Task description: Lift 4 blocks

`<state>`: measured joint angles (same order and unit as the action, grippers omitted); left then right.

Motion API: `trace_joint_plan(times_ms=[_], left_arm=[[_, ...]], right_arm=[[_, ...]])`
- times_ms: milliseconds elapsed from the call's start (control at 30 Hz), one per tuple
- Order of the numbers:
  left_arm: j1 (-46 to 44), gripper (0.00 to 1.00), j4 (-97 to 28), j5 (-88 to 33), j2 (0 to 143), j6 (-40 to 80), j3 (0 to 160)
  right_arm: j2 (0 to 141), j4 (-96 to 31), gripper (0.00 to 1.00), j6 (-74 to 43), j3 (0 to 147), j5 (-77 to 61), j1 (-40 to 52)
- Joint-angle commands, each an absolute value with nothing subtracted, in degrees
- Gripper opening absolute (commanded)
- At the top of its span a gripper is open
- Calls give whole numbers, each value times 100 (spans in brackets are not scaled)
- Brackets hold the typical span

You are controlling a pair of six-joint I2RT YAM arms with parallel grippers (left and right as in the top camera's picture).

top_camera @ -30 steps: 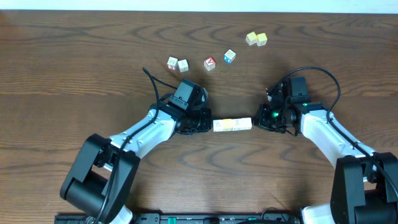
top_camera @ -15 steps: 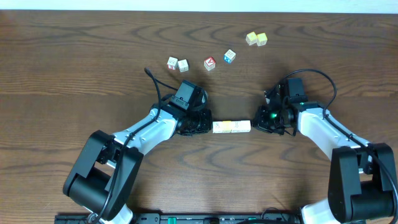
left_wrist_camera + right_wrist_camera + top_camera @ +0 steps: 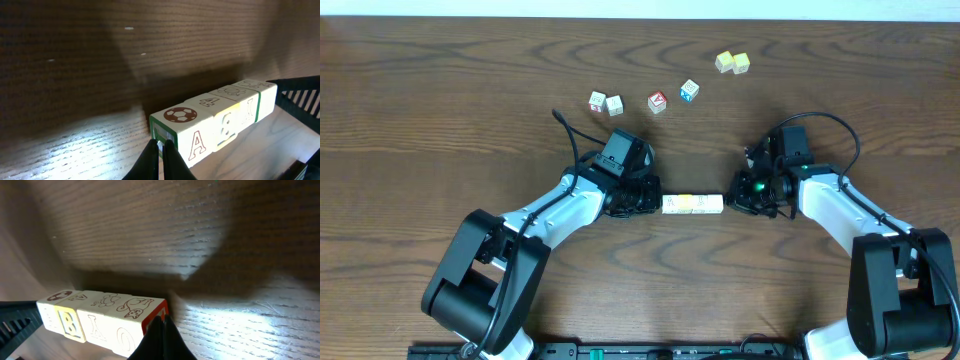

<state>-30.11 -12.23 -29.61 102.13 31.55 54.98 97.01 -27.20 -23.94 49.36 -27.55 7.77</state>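
Note:
The 4 blocks [image 3: 693, 204] form one short pale bar at the table's middle, end to end. In the left wrist view the blocks [image 3: 215, 120] show a football picture, a 4 and a red A. In the right wrist view the blocks [image 3: 105, 312] show a cat drawing and a yellow B. My left gripper [image 3: 656, 203] [image 3: 160, 144] is shut, its tip against the green-edged left end. Against the red-edged right end presses my right gripper [image 3: 729, 200] [image 3: 161, 319], also shut. I cannot tell whether the bar touches the table.
Behind the arms lie loose cubes: two whitish ones [image 3: 605, 103], a red-faced cube [image 3: 657, 102], a blue-faced cube [image 3: 689, 90] and two pale yellow cubes [image 3: 732, 63]. A black cable [image 3: 565, 125] loops off the left arm.
My right gripper has stayed pressed against the bar's end. The bar has straightened and closed up slightly. The left gripper has barely moved.

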Motion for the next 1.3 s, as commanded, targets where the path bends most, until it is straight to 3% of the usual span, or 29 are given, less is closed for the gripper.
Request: trace_joint_plan(times_ms=[0,1267], left_arm=[[-3148,7,-1103,-3378,10276,3205,5540],[-3148,8,-1256,-3227,10278,3205,5537]], right_arm=[[9714,-2676,1,-2482,4856,-3496,985],[9714,-2646,1,-2477,4851,-3457,985]])
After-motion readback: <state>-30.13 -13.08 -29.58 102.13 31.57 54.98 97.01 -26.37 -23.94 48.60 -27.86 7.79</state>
